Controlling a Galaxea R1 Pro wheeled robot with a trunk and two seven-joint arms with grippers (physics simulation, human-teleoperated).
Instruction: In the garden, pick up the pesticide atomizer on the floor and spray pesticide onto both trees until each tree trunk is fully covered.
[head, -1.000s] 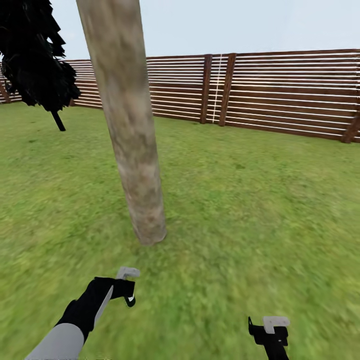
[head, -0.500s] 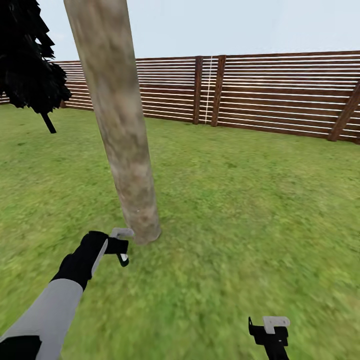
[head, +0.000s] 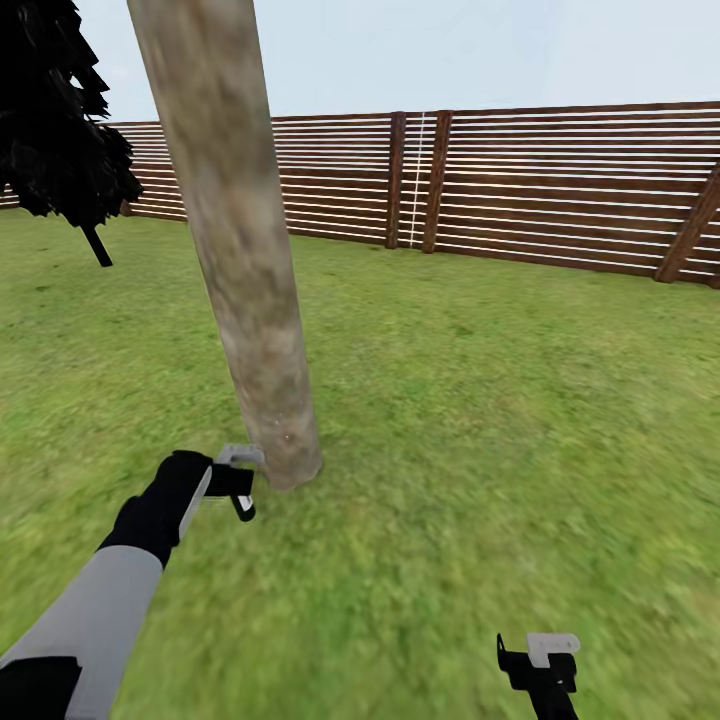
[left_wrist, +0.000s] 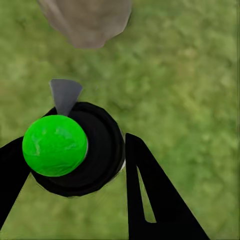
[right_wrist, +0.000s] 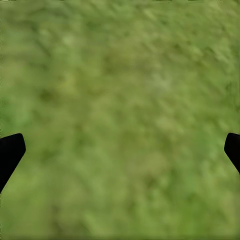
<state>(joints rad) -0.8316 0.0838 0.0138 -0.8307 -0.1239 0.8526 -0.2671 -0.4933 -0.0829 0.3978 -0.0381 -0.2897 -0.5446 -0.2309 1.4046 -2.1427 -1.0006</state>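
A thick pale grey-brown tree trunk (head: 243, 280) rises from the lawn left of centre, leaning slightly. My left gripper (head: 238, 488) is low beside the trunk's base, shut on the pesticide atomizer (head: 240, 458), whose grey nozzle almost touches the bark. In the left wrist view the atomizer (left_wrist: 95, 155) is a black round body with a bright green cap and a grey nozzle pointing at the trunk's base (left_wrist: 87, 20), held between my black fingers (left_wrist: 145, 195). My right gripper (head: 540, 662) hangs low at the right, open over bare grass (right_wrist: 120, 100).
A reddish-brown slat fence (head: 560, 190) runs across the back of the lawn. A near-black narrow tree (head: 60, 130) stands at the far left. Open grass (head: 500, 400) spreads to the right of the trunk.
The view shifted a little at first. My left arm has reached forward, carrying the atomizer up to the trunk's base. The right gripper has stayed put.
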